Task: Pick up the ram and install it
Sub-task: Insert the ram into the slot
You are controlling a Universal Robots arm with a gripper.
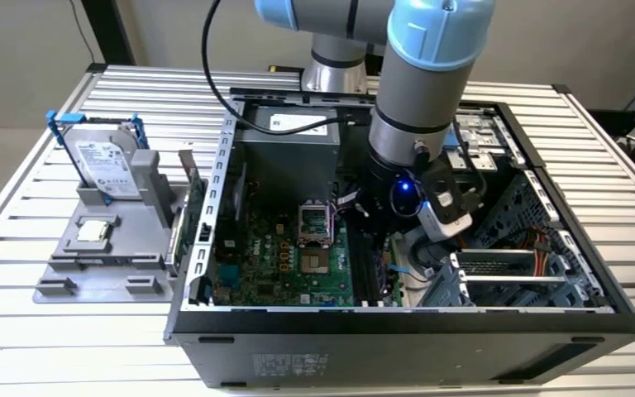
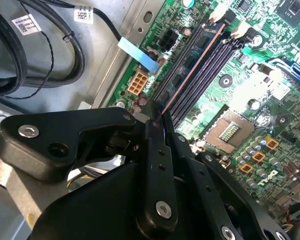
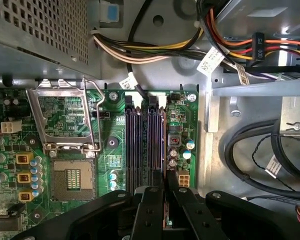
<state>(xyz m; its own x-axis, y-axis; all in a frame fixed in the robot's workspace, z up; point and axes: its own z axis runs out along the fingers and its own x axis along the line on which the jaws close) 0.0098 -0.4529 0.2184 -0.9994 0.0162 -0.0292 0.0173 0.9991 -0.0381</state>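
End effector (image 2: 157, 131) fingers are pinched on my one ram (image 2: 192, 72), held edge-on over the memory slots (image 3: 145, 145) near the motherboard (image 3: 55, 165) edge inside the computer case (image 1: 202, 314). I judge the stick light, stiff and fragile; grip its flat sides, never its contacts. Four slots counted.

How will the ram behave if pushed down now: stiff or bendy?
The ram looks thin and flat, edge-on over the slots, so probably stiff lengthwise yet apt to tip sideways. The gripper seems to pinch it near the middle, so pressing may seat it evenly.
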